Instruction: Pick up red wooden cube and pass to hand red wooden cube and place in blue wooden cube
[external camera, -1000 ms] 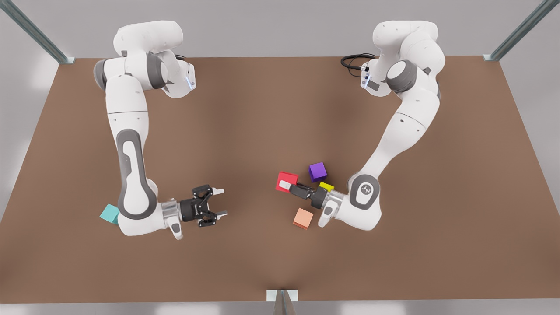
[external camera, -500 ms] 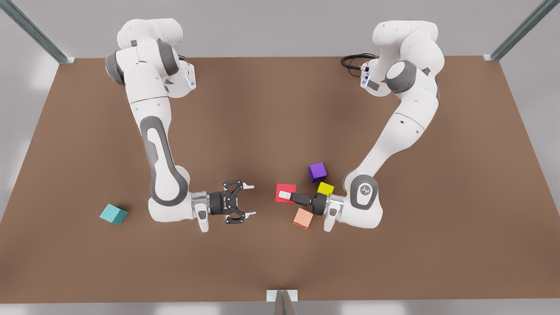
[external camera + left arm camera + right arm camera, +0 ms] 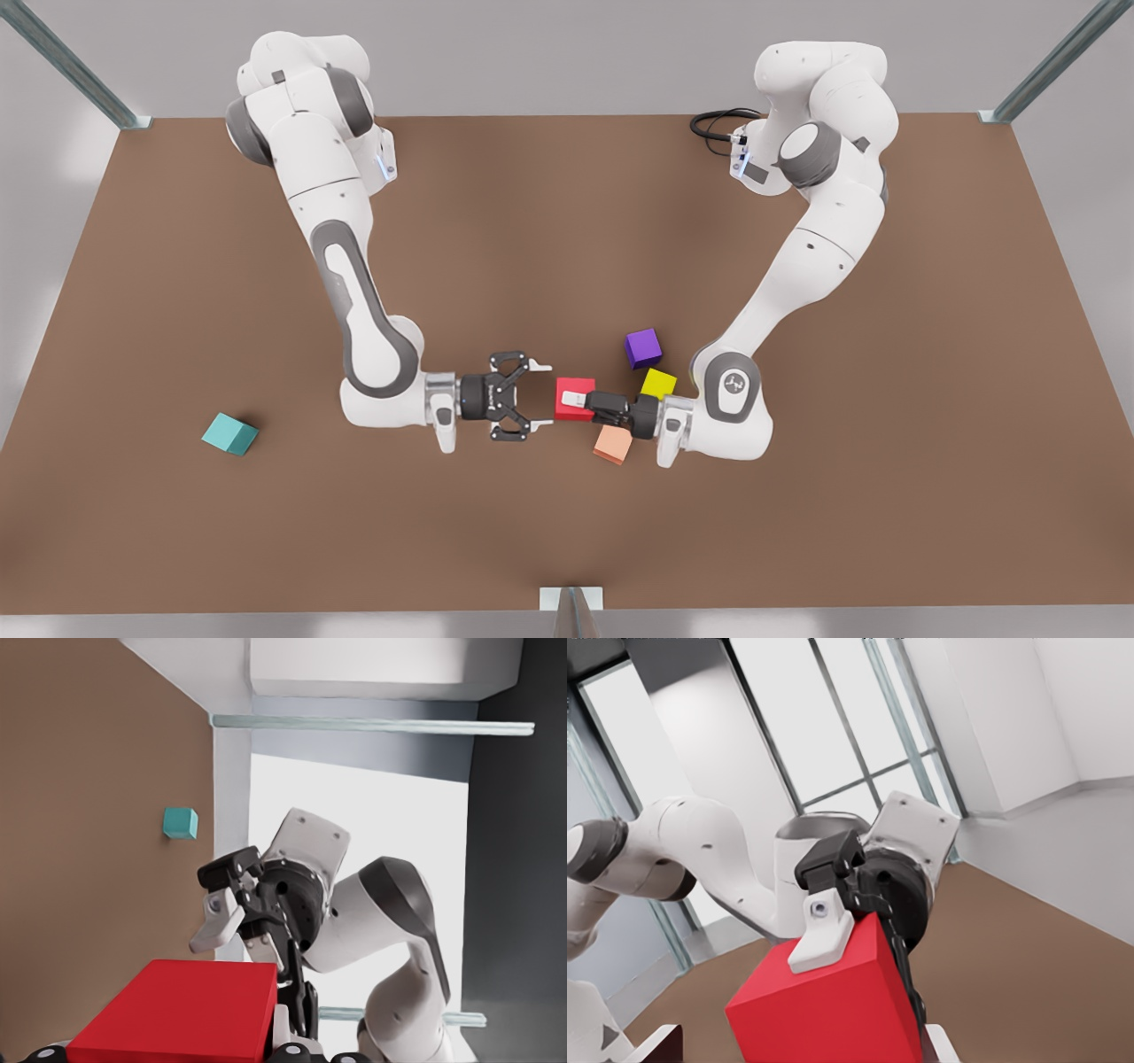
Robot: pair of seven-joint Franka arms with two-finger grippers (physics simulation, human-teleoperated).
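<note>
1. Red wooden cube (image 3: 567, 412) is sitting between the 2 grippers, near the table's (image 3: 567, 221) middle.
2. Left gripper (image 3: 578, 399), on the front view's right, is clamping it.
3. Right gripper (image 3: 540, 394) is gaping wide, gripping nothing, its fingertips just beside the cube.
4. Blue wooden cube (image 3: 230, 434) is lying well apart, toward the front view's left.

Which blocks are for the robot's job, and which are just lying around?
For the job: red cube, held in the left claw; open right claw facing it; blue-green cube.
Just lying about: purple cube, yellow cube, peach cube.
</note>
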